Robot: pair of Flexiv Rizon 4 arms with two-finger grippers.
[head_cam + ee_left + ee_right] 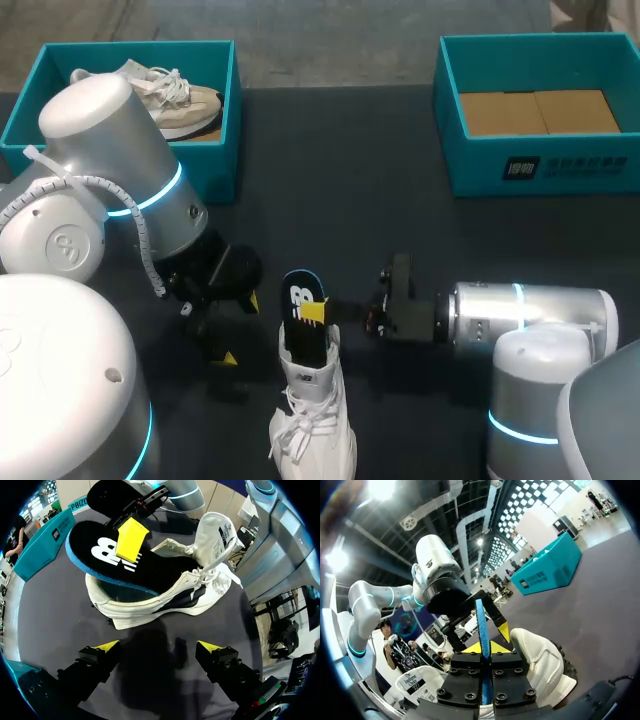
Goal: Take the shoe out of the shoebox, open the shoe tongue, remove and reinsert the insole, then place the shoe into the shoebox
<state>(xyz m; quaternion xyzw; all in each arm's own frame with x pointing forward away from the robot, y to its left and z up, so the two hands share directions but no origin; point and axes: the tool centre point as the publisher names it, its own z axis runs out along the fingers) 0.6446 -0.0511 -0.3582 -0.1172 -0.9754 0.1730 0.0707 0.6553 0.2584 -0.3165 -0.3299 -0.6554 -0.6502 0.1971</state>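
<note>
Dark worktop (380,180) carries a white sneaker (315,420) at its front edge. My right tool (318,312) pinches the black insole (300,298); my left tool (158,646) stands wide beside the sneaker.

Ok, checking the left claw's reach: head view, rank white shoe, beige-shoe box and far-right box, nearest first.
From the left claw:
1. White shoe, just beside it, toward the middle.
2. Beige-shoe box, far left corner.
3. Far-right box, across the table.
</note>
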